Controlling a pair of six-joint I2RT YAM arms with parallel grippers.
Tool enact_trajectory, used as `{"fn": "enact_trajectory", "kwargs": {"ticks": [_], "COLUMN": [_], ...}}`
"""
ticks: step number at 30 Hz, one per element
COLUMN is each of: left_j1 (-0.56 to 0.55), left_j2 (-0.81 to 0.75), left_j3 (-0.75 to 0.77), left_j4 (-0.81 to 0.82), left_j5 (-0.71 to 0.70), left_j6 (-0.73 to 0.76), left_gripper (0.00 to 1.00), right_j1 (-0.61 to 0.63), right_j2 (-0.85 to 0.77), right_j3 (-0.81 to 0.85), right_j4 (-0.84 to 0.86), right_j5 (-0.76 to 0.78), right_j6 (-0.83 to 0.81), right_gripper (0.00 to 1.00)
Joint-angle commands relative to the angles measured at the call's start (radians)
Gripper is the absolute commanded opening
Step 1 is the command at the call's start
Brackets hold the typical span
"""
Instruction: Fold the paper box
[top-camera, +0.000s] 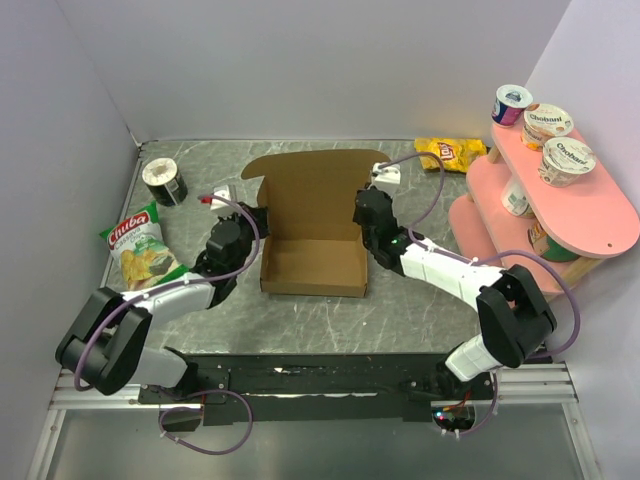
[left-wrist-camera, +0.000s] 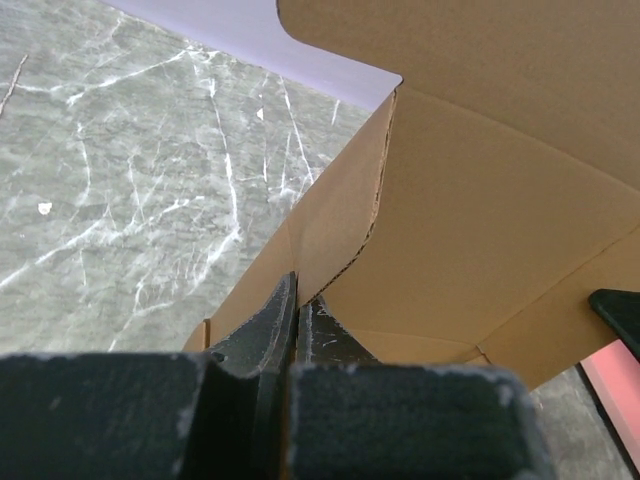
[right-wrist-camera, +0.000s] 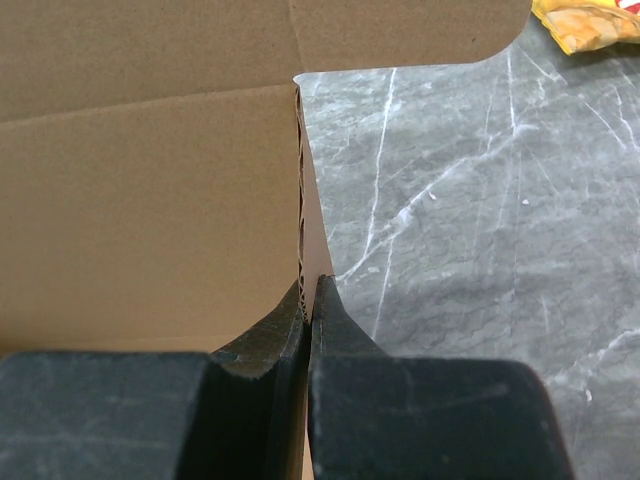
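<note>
Jaws clamped on the raised lid's opposite side flaps, your left gripper and right gripper hold the open paper box on the table, where an uneven pull could tear a flap.

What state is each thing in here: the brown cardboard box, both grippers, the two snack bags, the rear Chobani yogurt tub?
Brown cardboard paper box: tray walls up, lid open.
Left gripper: shut on the lid's left side flap.
Right gripper: shut on the lid's right side flap.
Green chip bag: lying flat.
Yellow chip bag: lying flat.
Rear Chobani yogurt tub: upright on the pink shelf, lid on.
</note>
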Motion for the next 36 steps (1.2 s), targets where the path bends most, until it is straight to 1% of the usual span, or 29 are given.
{"fn": "enact_trajectory", "kwargs": {"ticks": [1,5,10,16,18,21,24,25,26,27,30,32,34,36], "left_j1": [-0.072,-0.085,-0.1,-0.131,-0.144,-0.157,-0.164,-0.164,-0.166,-0.168,-0.169,-0.172,-0.175,-0.181], "left_j2": [0.017,0.01,0.001,-0.017,-0.026,-0.042,-0.06,-0.066,-0.071,-0.081,-0.092,-0.089,-0.082,-0.06], "left_j3": [-0.069,-0.097,-0.131,-0.163,-0.174,-0.189,-0.187,-0.187,-0.189,-0.195,-0.215,-0.227,-0.241,-0.241], "left_j4": [-0.116,-0.113,-0.122,-0.156,-0.162,-0.176,-0.21,-0.219,-0.23,-0.231,-0.227,-0.192,-0.176,-0.172], "left_j5": [0.177,0.166,0.142,0.091,0.068,0.043,0.011,0.001,-0.012,-0.03,-0.049,-0.049,-0.043,-0.044], "left_j6": [-0.088,-0.096,-0.124,-0.159,-0.173,-0.179,-0.173,-0.17,-0.168,-0.162,-0.156,-0.144,-0.136,-0.133], "left_gripper": [0.01,0.01,0.01,0.01,0.01,0.01,0.01,0.01,0.01,0.01,0.01,0.01,0.01,0.01], "right_j1": [0.095,0.134,0.179,0.216,0.229,0.246,0.259,0.261,0.265,0.273,0.298,0.314,0.333,0.342], "right_j2": [0.003,-0.017,-0.043,-0.069,-0.079,-0.092,-0.132,-0.146,-0.184,-0.204,-0.304,-0.379,-0.449,-0.491], "right_j3": [-0.034,-0.098,-0.17,-0.213,-0.227,-0.244,-0.253,-0.259,-0.265,-0.273,-0.311,-0.347,-0.388,-0.416], "right_j4": [0.056,0.078,0.079,0.022,0.009,-0.017,-0.06,-0.076,-0.089,-0.111,-0.133,-0.152,-0.156,-0.16], "right_j5": [-0.131,-0.079,-0.016,0.034,0.045,0.047,0.045,0.045,0.045,0.036,0.019,0.007,-0.057,-0.109], "right_j6": [0.077,0.065,0.089,0.158,0.172,0.201,0.214,0.215,0.218,0.214,0.197,0.186,0.143,0.11], "right_gripper": [0.0,0.0,0.0,0.0,0.02,0.12,0.33,0.47,0.53,0.64,0.72,0.75,0.82,0.83]}}
